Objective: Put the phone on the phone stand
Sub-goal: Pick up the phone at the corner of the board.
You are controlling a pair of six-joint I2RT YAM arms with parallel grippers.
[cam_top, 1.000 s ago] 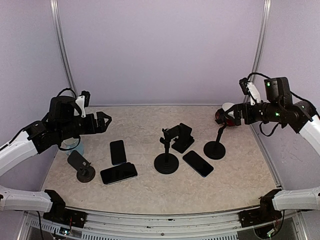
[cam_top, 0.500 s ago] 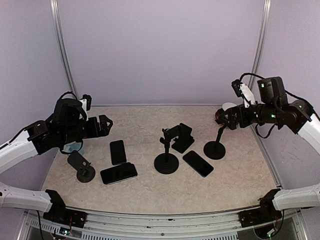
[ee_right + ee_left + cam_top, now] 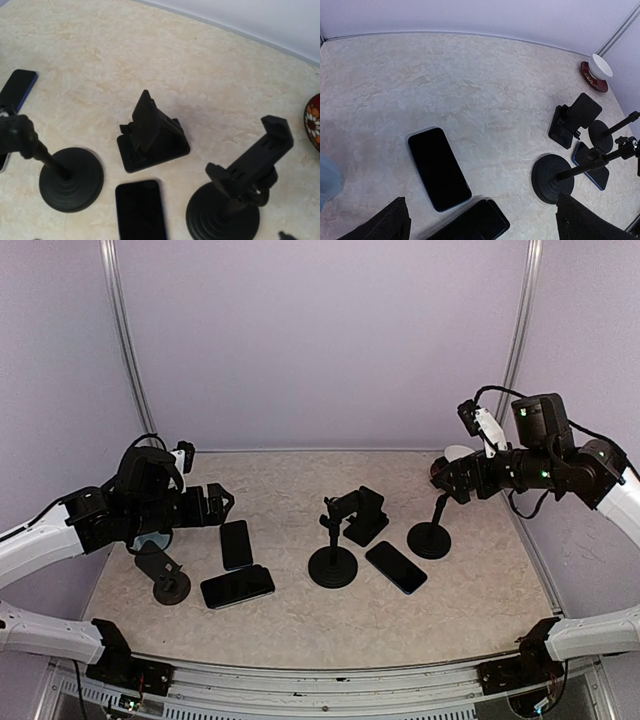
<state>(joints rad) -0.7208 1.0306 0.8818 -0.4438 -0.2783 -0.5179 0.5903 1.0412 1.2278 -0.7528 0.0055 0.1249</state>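
Left gripper (image 3: pixel 217 505): above left side of desk (image 3: pixel 300 630), jaws spread wide, nothing between them.
Small phone stand (image 3: pixel 166 575): near left edge, tilted cradle empty.
Phone 1 (image 3: pixel 236 544): flat, screen up, just right of small phone stand.
Phone 2 (image 3: pixel 237 586): flat, crosswise, nearer front edge; contact with phone 1 cannot be told.
Desk centre: pole stand (image 3: pixel 333 555) on round base; folding stand (image 3: pixel 364 515) behind it.
Phone 3 (image 3: pixel 396 567): flat between pole stand and clamp stand (image 3: pixel 431 532).
Right gripper (image 3: pixel 446 478): near top of clamp stand, toward right rear corner, jaws spread, empty.
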